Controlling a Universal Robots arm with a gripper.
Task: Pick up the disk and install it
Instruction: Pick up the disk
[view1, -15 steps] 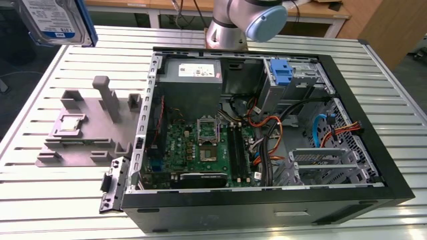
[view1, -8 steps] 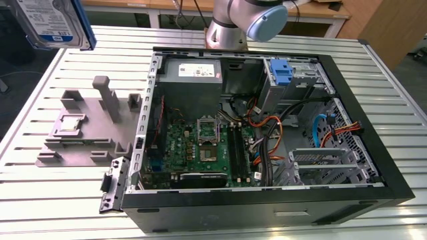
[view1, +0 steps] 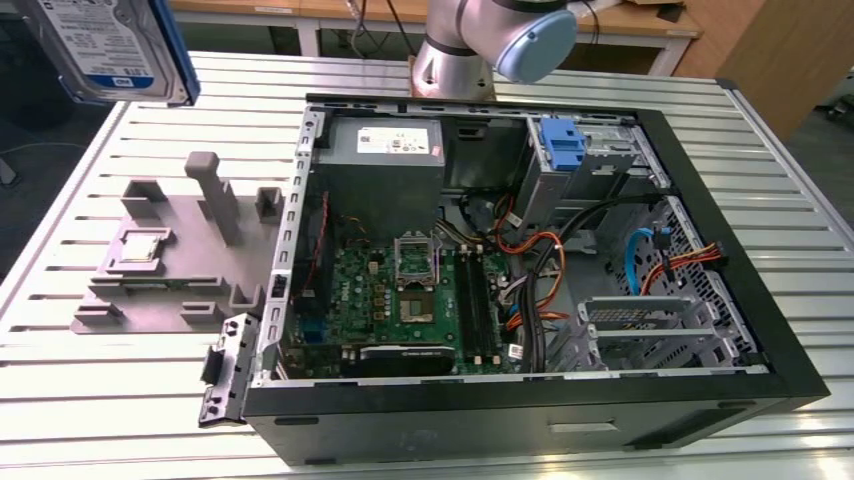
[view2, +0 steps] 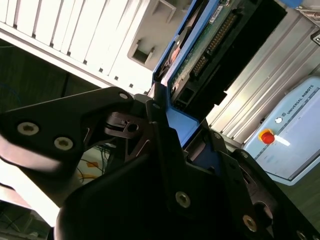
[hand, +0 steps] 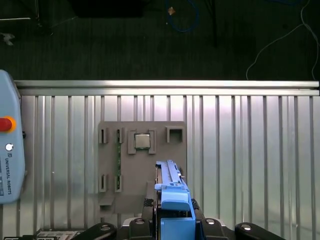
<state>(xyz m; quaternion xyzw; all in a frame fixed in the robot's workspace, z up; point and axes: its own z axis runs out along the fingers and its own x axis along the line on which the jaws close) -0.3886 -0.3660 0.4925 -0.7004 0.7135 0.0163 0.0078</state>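
Observation:
The disk (view1: 107, 45) hangs high over the exterior view's far left, its white-and-blue label facing the camera and a blue carrier along its edge. In the first wrist view I see the disk (hand: 171, 185) edge-on, above the grey holder block (hand: 142, 165). My gripper (hand: 175, 225) is shut on the blue carrier. In the second wrist view the black fingers (view2: 160, 125) clamp the carrier, and the disk's (view2: 200, 55) circuit-board side shows beyond them.
The open computer case (view1: 787, 370) lies on the slatted metal table, with a blue bracket (view1: 567, 150) in its bay at the back, just right of the middle. A small square chip (view1: 140, 248) sits on the grey holder block (view1: 174, 290). A teach pendant (hand: 7, 145) lies on the table.

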